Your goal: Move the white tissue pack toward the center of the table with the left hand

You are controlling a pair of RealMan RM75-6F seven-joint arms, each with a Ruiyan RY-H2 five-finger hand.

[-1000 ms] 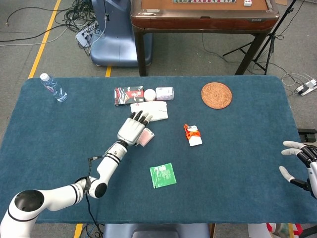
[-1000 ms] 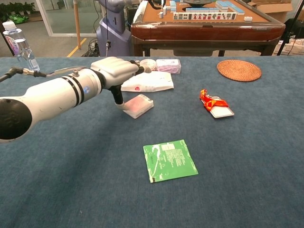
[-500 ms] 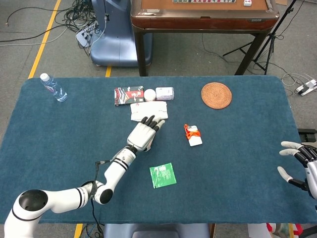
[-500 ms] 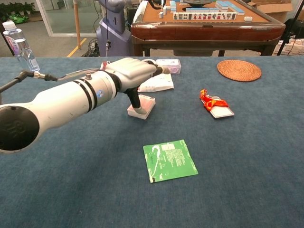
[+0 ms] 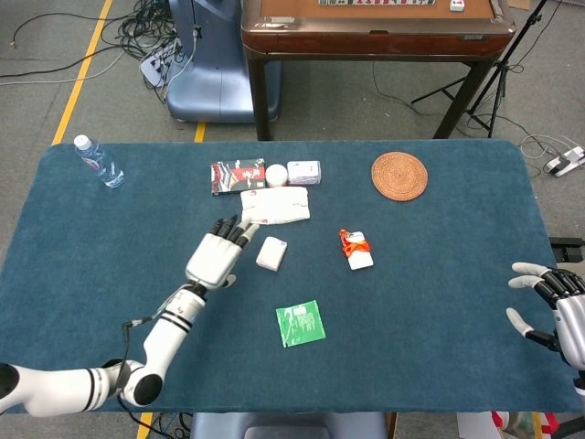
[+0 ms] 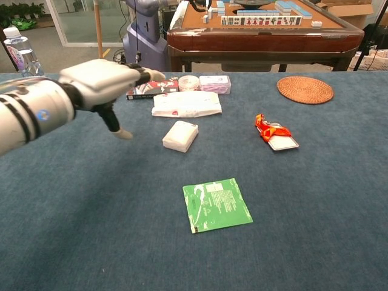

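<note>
The small white tissue pack (image 5: 271, 253) lies flat on the blue table (image 5: 439, 274), just below a larger white pouch (image 5: 275, 206); in the chest view the pack (image 6: 180, 136) sits alone, with nothing touching it. My left hand (image 5: 217, 254) hovers a little to the left of the pack with its fingers stretched out and apart, holding nothing. The chest view shows the same hand (image 6: 100, 79) raised above the cloth, thumb pointing down. My right hand (image 5: 553, 311) hovers above the table's right edge with fingers spread, empty.
A green sachet (image 5: 301, 323) lies nearer the front. An orange-and-white packet (image 5: 356, 248) sits to the right, a woven coaster (image 5: 399, 176) at the back right. A red-black box (image 5: 238, 176), round tub (image 5: 277, 174) and small pack (image 5: 304, 172) line the back; a water bottle (image 5: 98, 161) stands far left.
My left hand let go of the tissue pack and drew back to the left and up. The pack stays where it was set, right of its earlier spot. The right hand barely moved.
</note>
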